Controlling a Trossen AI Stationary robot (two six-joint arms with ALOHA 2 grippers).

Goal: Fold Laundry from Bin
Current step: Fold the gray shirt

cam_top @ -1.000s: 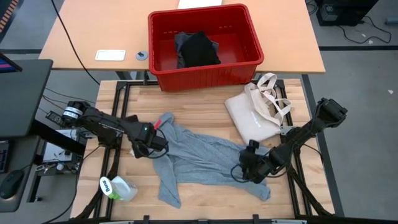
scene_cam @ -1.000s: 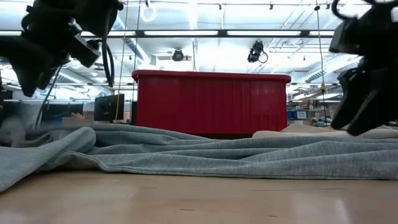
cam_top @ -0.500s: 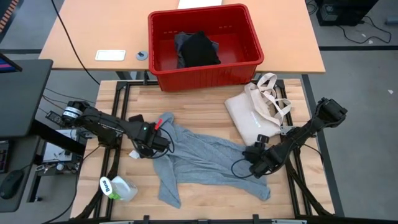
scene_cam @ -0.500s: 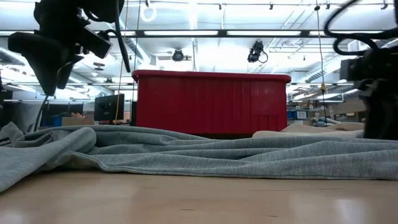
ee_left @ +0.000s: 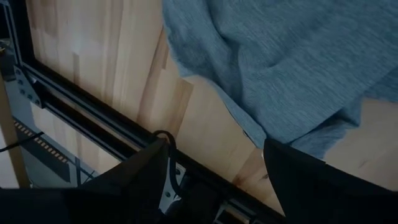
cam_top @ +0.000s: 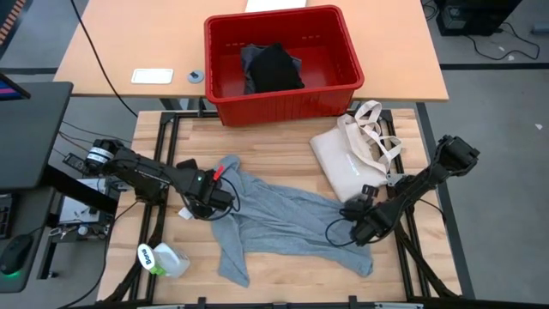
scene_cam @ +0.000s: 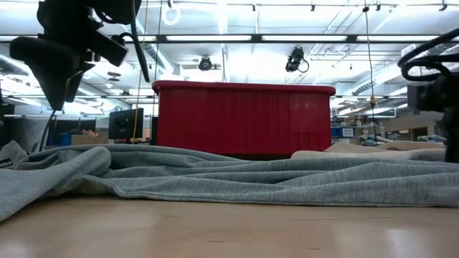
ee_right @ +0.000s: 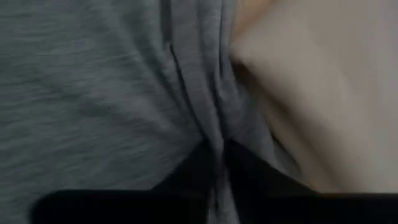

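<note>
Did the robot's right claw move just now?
Yes. The right gripper slid along the grey T-shirt, away from the left arm, toward the cream tote bag, and pinched the cloth.

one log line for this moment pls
right gripper: shut on grey T-shirt | left gripper: open by its edge | black garment: in red bin

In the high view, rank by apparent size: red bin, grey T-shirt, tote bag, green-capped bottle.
Largest to smallest as seen from above:
1. Bin and T-shirt: too alike in footprint to rank; the shirt is rumpled.
2. Tote bag.
3. Bottle, clearly the smallest.
</note>
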